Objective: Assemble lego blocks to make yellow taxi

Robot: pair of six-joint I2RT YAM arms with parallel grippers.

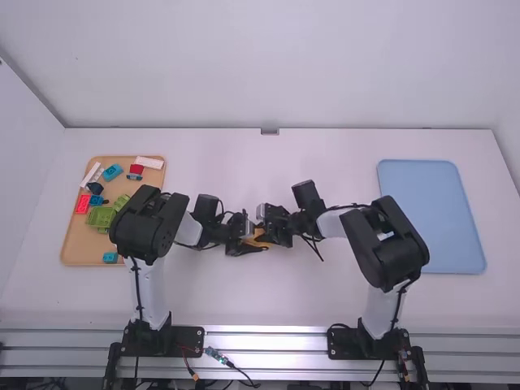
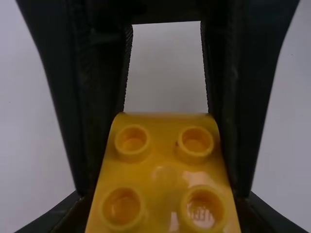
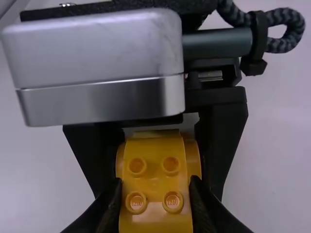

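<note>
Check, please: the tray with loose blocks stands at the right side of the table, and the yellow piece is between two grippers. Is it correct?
Not fully: the high view shows this tray at the table's left side. The yellow piece is as you say.

High view downward, wrist views close, yellow block (image 2: 163, 167) shared

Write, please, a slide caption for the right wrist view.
Yellow studded piece held by the right gripper, with the fingers of the left gripper flanking it farther back.
</note>
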